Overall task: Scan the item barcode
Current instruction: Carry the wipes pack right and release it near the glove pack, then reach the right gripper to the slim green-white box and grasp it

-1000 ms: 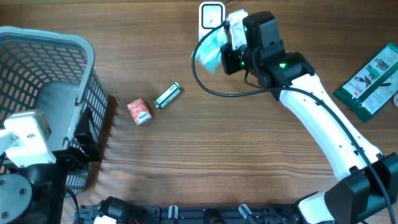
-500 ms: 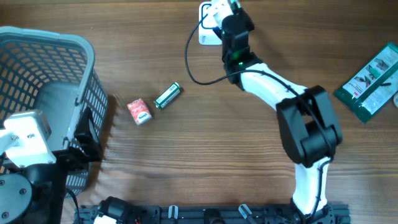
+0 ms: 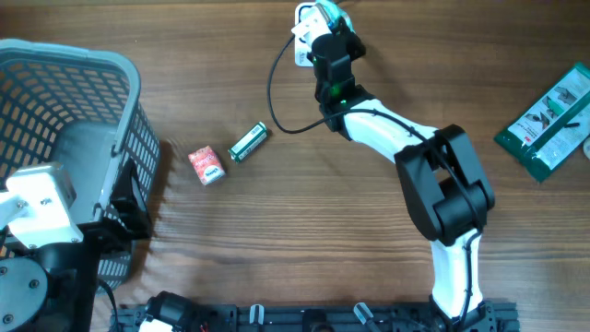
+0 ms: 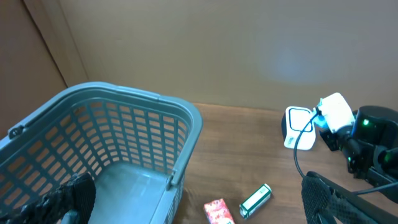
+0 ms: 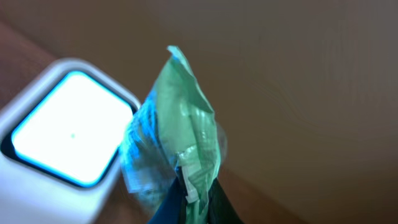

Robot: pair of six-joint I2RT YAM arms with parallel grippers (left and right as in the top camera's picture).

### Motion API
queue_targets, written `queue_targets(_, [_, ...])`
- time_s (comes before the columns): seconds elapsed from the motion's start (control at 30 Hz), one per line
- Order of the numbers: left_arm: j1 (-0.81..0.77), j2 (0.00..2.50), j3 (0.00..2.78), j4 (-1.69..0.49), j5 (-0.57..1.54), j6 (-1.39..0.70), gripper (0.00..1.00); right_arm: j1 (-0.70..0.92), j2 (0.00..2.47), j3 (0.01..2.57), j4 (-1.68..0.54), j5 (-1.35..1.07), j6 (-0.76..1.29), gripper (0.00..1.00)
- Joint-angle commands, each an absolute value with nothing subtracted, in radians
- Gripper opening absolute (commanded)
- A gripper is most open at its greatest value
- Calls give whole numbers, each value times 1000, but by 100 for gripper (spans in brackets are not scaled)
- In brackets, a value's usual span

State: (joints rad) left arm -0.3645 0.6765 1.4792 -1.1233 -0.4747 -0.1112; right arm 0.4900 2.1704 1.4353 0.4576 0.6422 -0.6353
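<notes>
The right gripper (image 5: 198,198) is clenched on the lower edge of a crinkled green packet (image 5: 183,130), holding it upright just beside the lit white scanner (image 5: 65,127) at the far edge of the wooden surface (image 3: 304,231) (whether packet and scanner touch cannot be told). The left gripper (image 3: 124,217) stands fully released beside the grey basket (image 3: 69,51). Between basket and scanner lie a small red carton (image 3: 206,165) and a green box (image 3: 248,142), near each other but apart; a flat green package (image 3: 551,120) lies far right.
</notes>
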Motion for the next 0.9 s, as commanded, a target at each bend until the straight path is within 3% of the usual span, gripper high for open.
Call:
queue_targets(0.0, [-361, 674, 1483, -1120, -481, -120, 100, 452, 2020, 1449, 294, 754, -526, 4])
queue_targets(0.2, [-361, 674, 1483, -1120, -481, -120, 100, 88, 2003, 1448, -189, 693, -230, 4])
queue_targets(0.33, [-361, 674, 1483, -1120, -481, -121, 100, -186, 2101, 1447, -192, 538, -179, 4])
queue_targets(0.37, [-361, 674, 1483, -1120, -481, -121, 100, -225, 2111, 1447, -181, 534, -179, 11])
queue_targets(0.4, [-361, 674, 1483, -1120, -481, -120, 100, -259, 2113, 1448, -169, 533, -153, 52])
queue_targets(0.43, [-361, 674, 1483, -1120, -481, -120, 100, -279, 2107, 1458, -168, 528, -99, 83])
queue_targets(0.47, [-361, 674, 1483, -1120, -481, -121, 100, -285, 2089, 1478, -197, 459, -76, 100])
queue_targets(0.53, [-361, 674, 1483, -1120, -481, -120, 100, -274, 2028, 1518, -281, 187, -47, 100])
queue_targets(0.7, [-361, 674, 1483, -1120, -481, -120, 100, -99, 1851, 1527, -539, -454, 350, 100])
queue_targets(0.87, [-361, 674, 1483, -1120, -481, -120, 100, 163, 1855, 1483, -724, -450, 742, 100])
